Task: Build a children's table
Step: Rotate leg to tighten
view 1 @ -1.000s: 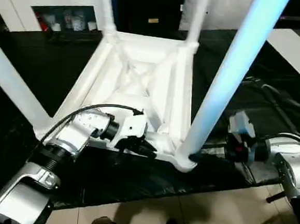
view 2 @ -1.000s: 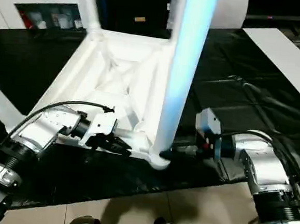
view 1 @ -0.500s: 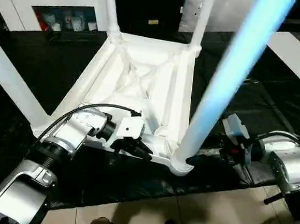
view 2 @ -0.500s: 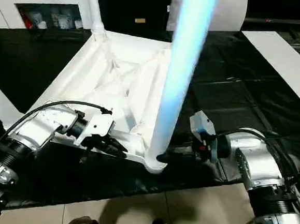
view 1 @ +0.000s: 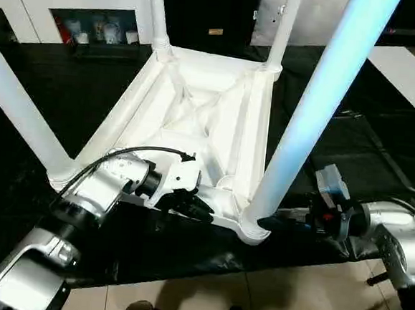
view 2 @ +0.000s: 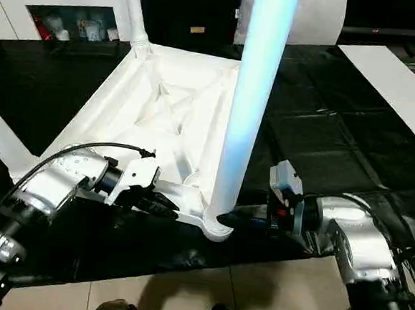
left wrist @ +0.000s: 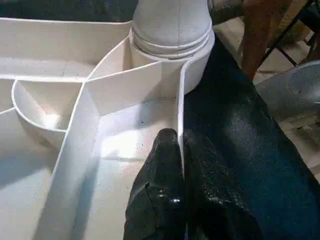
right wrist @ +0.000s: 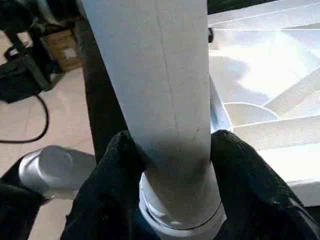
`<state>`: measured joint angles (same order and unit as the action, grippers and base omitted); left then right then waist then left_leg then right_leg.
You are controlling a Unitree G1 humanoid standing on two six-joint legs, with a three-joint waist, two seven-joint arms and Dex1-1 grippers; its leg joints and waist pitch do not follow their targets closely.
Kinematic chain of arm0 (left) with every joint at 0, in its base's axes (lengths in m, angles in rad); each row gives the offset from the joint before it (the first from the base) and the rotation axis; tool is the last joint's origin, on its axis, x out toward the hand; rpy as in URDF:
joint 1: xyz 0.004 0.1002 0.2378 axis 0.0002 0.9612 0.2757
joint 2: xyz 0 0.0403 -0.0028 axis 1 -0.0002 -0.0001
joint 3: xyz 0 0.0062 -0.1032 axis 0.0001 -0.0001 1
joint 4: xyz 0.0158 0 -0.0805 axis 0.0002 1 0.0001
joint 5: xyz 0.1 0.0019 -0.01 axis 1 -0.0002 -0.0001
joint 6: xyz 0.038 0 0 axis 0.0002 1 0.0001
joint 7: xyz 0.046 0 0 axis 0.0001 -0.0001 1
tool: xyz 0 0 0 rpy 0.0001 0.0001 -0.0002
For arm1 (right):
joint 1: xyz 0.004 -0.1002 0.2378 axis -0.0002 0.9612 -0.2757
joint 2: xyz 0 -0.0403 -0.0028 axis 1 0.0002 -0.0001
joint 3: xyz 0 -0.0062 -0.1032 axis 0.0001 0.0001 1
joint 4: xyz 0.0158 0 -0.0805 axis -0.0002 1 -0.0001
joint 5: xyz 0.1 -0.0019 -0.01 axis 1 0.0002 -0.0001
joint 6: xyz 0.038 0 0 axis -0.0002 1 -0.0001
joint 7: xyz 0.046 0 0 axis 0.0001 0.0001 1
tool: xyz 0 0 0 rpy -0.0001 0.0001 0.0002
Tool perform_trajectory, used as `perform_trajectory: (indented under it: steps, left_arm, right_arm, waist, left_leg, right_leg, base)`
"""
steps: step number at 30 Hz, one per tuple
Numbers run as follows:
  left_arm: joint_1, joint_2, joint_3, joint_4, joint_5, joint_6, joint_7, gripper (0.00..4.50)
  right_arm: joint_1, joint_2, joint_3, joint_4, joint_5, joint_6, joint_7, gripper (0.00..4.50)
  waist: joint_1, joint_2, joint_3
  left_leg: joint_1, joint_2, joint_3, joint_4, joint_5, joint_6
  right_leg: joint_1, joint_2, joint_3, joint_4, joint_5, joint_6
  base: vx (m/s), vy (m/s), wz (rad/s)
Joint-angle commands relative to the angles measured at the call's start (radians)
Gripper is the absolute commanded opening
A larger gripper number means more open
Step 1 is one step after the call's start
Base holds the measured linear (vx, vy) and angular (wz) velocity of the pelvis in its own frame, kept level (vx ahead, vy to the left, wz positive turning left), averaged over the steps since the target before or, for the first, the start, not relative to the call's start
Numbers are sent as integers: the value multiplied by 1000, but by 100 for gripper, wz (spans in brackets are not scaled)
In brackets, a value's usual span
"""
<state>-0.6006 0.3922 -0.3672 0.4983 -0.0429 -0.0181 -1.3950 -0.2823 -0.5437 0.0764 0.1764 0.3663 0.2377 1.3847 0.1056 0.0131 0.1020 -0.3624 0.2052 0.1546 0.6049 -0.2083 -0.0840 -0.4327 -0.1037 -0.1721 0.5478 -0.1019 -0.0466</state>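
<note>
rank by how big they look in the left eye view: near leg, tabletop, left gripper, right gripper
1. tabletop, the widest thing
2. near leg, though nearness to the camera swells it
3. left gripper and right gripper: both small and dark, too alike to rank

All four legs of the children's table [view 1: 196,118] run out past the picture's top or left edge, so their free ends are unseen. The near leg [view 2: 248,108] hides part of the ribbed underside. Items in the white cabinet [view 1: 81,26] (beyond the black work surface's [view 1: 381,140] far edge) are too small to identify.
</note>
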Motion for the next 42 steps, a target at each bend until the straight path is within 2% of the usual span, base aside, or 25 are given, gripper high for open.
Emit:
perform_trajectory:
  steps: [1, 7, 8, 9, 10, 11, 12, 13, 14, 15, 16, 17, 18, 19, 20, 21, 22, 23, 24, 25, 26, 28, 30, 33, 42]
  left_arm:
    - [-1, -46, -17, -34, -13, 7, 39, 0]
    - [-11, -116, 20, -66, 19, 121, 213, 0]
    - [-12, -131, 25, -74, 21, 143, 240, 0]
    - [-18, -168, 38, -88, 26, 194, 310, 0]
    - [-18, -168, 38, -88, 26, 194, 310, 0]
    - [-22, -190, 44, -91, 29, 217, 347, 0]
    - [-28, -222, 53, -95, 28, 253, 398, 0]
    - [-35, -247, 62, -92, 30, 271, 440, 0]
    - [-40, -263, 68, -89, 32, 283, 468, 0]
    - [-59, -310, 83, -68, 50, 297, 551, 0]
    - [-59, -310, 83, -68, 50, 297, 551, 0]
    - [-66, -328, 88, -58, 62, 298, 585, 0]
    - [-78, -348, 92, -41, 77, 291, 626, 0]
    - [-85, -361, 94, -34, 88, 291, 654, 0]
    - [-88, -368, 95, -31, 95, 293, 670, 0]
    - [-94, -371, 94, -31, 103, 291, 688, 0]
    - [-96, -370, 94, -32, 109, 289, 698, 0]
    - [-97, -368, 93, -36, 113, 294, 704, 0]
    - [-94, -361, 93, -45, 119, 301, 708, 0]
    - [-93, -360, 93, -46, 120, 302, 707, 0]
    - [-87, -346, 92, -51, 125, 301, 700, 0]
    - [-81, -326, 90, -53, 131, 292, 683, 0]
    - [-75, -305, 89, -54, 132, 277, 655, 0]
    - [-73, -291, 86, -51, 133, 262, 639, 0]
    - [-56, -147, 36, -2, 87, 85, 338, 0]
  right_arm:
    - [5, 34, 30, -28, 20, 32, -39, 188]
    - [18, 155, 4, -51, -57, 47, -319, 188]
    - [13, 182, -1, -45, -76, 54, -380, 188]
    - [-8, 248, -19, -25, -94, 77, -503, 187]
    - [-8, 248, -19, -25, -94, 77, -503, 187]
    - [-22, 285, -30, -14, -103, 81, -565, 187]
    - [-47, 336, -43, 3, -115, 92, -653, 186]
    - [-68, 370, -53, 22, -126, 94, -716, 186]
    - [-83, 392, -58, 34, -133, 96, -758, 186]
    - [-134, 462, -88, 83, -158, 107, -905, 186]
    - [-134, 462, -88, 83, -158, 107, -905, 186]
    - [-156, 490, -102, 103, -173, 112, -972, 186]
    - [-180, 518, -113, 129, -173, 100, -1010, 186]
    - [-193, 536, -119, 143, -174, 92, -1033, 186]
    - [-198, 543, -119, 145, -178, 84, -1039, 221]
    - [-199, 545, -118, 146, -187, 59, -1042, 242]
    - [-197, 545, -119, 142, -191, 40, -1042, 256]
    - [-196, 545, -127, 140, -192, 26, -1043, 258]
    - [-193, 539, -135, 137, -195, 10, -1041, 275]
    - [-192, 536, -135, 136, -197, 7, -1039, 275]
    - [-181, 512, -130, 125, -201, -13, -1012, 292]
    - [-161, 478, -129, 101, -196, -35, -968, 310]
    - [-138, 436, -134, 70, -179, -42, -905, 324]
    - [-125, 402, -134, 59, -172, -48, -865, 351]
    - [-74, 131, -122, 18, -86, -67, -431, 425]
  waist:
    - [-6, -13, -83]
    - [-39, -5, -64]
    - [-58, -4, -69]
    - [-73, 12, -68]
    - [-97, 17, -65]
    - [-99, 24, -66]
    - [-97, 31, -63]
    - [-102, 29, -56]
    - [-116, -4, -47]
    - [-127, -23, -37]
    - [-156, 3, -60]
    - [-165, 24, -66]
    - [-141, 70, -76]
    - [-151, 51, -69]
    - [-133, 5, -64]
    - [-120, -31, -55]
    - [-120, -29, -64]
    - [-112, -25, -82]
    - [-103, -2, -87]
    - [-102, 4, -95]
    - [-107, 9, -90]
    - [-110, 4, -91]
    - [-102, 6, -91]
    - [-90, 5, -90]
    - [-59, 3, -80]
  left_leg:
    - [-1, 20, 7, -68, -118, 102]
    - [21, 8, 2, -64, -239, 45]
    - [12, 11, -6, -63, -257, 35]
    - [21, 24, -15, -68, -295, 43]
    - [-3, 54, -35, -85, -358, 46]
    - [-11, 78, -47, -100, -410, 42]
    - [0, 127, -67, -143, -533, 37]
    - [8, 125, -64, -147, -574, 20]
    - [45, 37, -26, -96, -557, -3]
    - [100, -56, 17, 17, -376, 14]
    - [48, -38, 12, 12, -337, 49]
    - [13, 7, -16, -8, -343, 53]
    - [-28, 121, -97, -110, -436, 61]
    - [7, 121, -99, -123, -441, 78]
    - [10, 31, -56, -83, -450, 18]
    - [55, -48, 0, -13, -357, 13]
    - [-6, -75, 7, 8, -183, 60]
    - [-29, -65, 0, -9, -139, 67]
    - [-38, -37, -24, -35, -81, 82]
    - [-29, -24, -32, -39, -42, 89]
    - [-20, -4, -39, -44, 7, 104]
    - [-20, -3, -34, -46, -4, 128]
    - [-18, 4, -34, -45, 15, 160]
    - [-19, 6, -33, -45, 21, 176]
    - [-5, 6, -18, -52, -97, 134]
  right_leg:
    - [83, -51, 53, -73, -487, -57]
    - [80, -47, 10, -127, -686, 43]
    - [96, -45, -7, -136, -686, 77]
    - [101, -45, -20, -148, -666, 81]
    - [127, -43, -28, -121, -604, 80]
    - [140, -44, -17, -93, -566, 78]
    - [138, -48, 39, -4, -418, 30]
    - [123, -52, 60, 8, -368, -2]
    - [76, -42, 35, -96, -606, 24]
    - [10, -45, -52, -199, -928, 128]
    - [79, -33, -112, -214, -904, 223]
    - [134, -44, -126, -188, -789, 237]
    - [175, -68, 26, 53, -306, 76]
    - [118, -58, 62, 48, -168, 34]
    - [108, -62, 59, -43, -410, 26]
    - [37, -39, 24, -135, -709, 117]
    - [96, -67, 14, -126, -918, 204]
    - [118, -64, 20, -115, -842, 222]
    - [116, -55, 22, -103, -658, 211]
    - [109, -50, 25, -94, -546, 173]
    - [94, -43, 27, -76, -387, 63]
    - [97, -41, 27, -65, -348, -49]
    - [93, -44, 32, -63, -322, -79]
    - [95, -47, 32, -62, -325, -96]
    - [92, -45, 26, -89, -476, -32]
  base:
    - [0, 0, 0]
    - [0, 0, 0]
    - [0, 0, 0]
    - [0, 0, 0]
    - [0, 0, 0]
    - [0, 0, 0]
    - [0, 0, 0]
    - [0, 0, 0]
    - [0, 0, 0]
    - [0, 0, 0]
    - [14, -14, -26]
    - [55, 66, -47]
    - [55, 66, -47]
    - [49, 41, -28]
    - [0, 0, 0]
    - [0, 0, 0]
    - [60, -26, -6]
    - [75, -26, -13]
    - [47, -1, -30]
    - [0, 0, 0]
    - [0, 0, 0]
    - [0, 0, 0]
    - [0, 0, 0]
    - [0, 0, 0]
    - [0, 0, 0]
